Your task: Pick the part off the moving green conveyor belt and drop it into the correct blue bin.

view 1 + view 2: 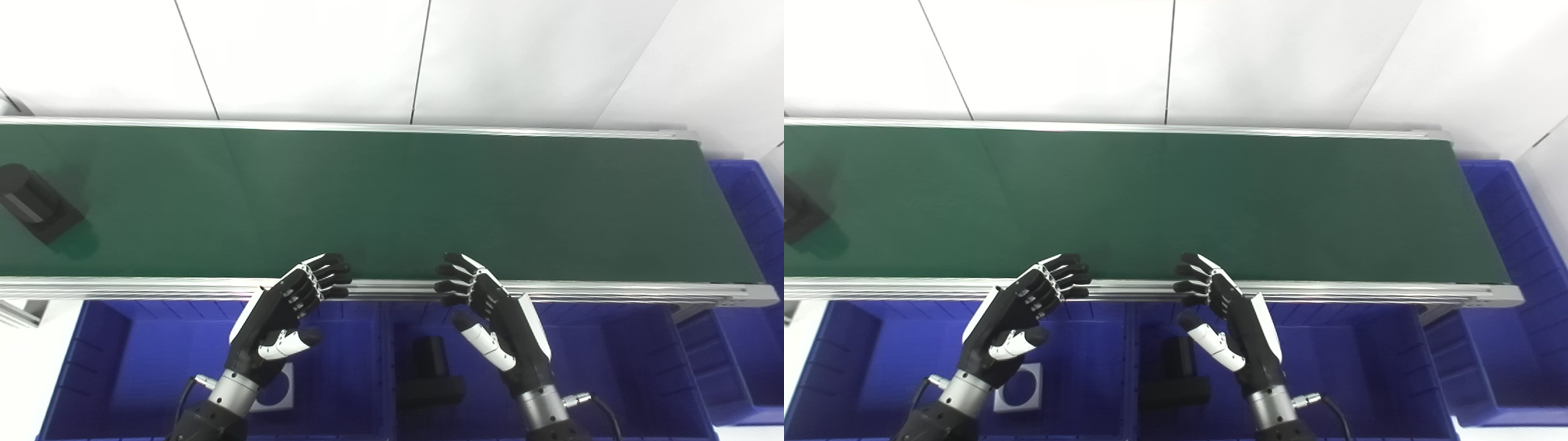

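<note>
While the black part (37,205) sits at the far left of the green belt (392,202), at about ten o'clock from our left hand (288,312), we judge that hand nearer. Its long axis runs from ten to four o'clock. Our right hand (496,312) waits; both are unclenched, holding nothing, over the blue bins (122,343).

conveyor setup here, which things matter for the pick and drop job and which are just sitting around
Job:
black part on the green conveyor belt
left hand, open
right hand, open
blue bins

Sitting around:
white square piece already in the left bin
black part already in the middle bin
</note>
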{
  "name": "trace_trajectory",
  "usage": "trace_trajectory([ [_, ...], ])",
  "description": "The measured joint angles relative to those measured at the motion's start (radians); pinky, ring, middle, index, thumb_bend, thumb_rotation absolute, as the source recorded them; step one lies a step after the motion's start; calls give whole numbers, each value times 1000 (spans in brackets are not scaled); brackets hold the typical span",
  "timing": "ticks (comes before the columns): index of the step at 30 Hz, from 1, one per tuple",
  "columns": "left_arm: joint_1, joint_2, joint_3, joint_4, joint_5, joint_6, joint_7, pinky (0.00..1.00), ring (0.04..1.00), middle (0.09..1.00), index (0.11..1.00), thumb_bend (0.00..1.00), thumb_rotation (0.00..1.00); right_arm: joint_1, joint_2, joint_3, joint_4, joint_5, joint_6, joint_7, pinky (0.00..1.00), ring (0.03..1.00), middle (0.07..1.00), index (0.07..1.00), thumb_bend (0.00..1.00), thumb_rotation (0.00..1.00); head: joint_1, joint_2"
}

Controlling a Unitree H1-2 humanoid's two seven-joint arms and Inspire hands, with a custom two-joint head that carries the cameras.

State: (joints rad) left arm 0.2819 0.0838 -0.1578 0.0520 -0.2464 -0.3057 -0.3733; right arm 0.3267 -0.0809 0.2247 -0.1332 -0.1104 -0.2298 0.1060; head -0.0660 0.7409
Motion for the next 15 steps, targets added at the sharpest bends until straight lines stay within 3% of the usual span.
trace_trajectory([
  [3, -6, -7, -4, 9, 0, -5, 0, 724, 770, 789, 794, 968, 499, -2, -7, -2, 13, 8, -11, 2, 626, 716, 793, 841, 667, 744, 32, -8],
  [5, -9, -17, -7, 17, 1, -15, 0, 723, 767, 787, 791, 962, 497, -2, -12, -6, 19, 15, -19, 4, 627, 718, 797, 843, 661, 748, 139, -41],
  [6, -11, -22, -11, 24, 3, -22, 0, 723, 767, 787, 791, 962, 497, -2, -17, -8, 25, 20, -25, 6, 627, 718, 797, 843, 661, 748, 140, -41],
  [8, -15, -29, -22, 36, 17, -24, 2, 726, 765, 786, 791, 953, 503, -3, -24, -11, 35, 36, -46, 13, 631, 722, 798, 844, 658, 764, 227, -75],
  [10, -16, -35, -33, 40, 45, -30, 6, 719, 759, 782, 791, 958, 517, -5, -33, -17, 46, 46, -59, 20, 638, 726, 796, 845, 665, 781, 235, -78],
  [12, -19, -45, -38, 51, 67, -33, 12, 714, 756, 779, 789, 962, 521, -7, -41, -27, 62, 53, -60, 21, 641, 730, 795, 848, 668, 802, 299, -118],
  [15, -22, -65, -43, 66, 100, -33, 29, 709, 755, 781, 793, 954, 522, -14, -52, -35, 89, 59, -75, 25, 641, 731, 794, 851, 667, 815, 327, -140],
])
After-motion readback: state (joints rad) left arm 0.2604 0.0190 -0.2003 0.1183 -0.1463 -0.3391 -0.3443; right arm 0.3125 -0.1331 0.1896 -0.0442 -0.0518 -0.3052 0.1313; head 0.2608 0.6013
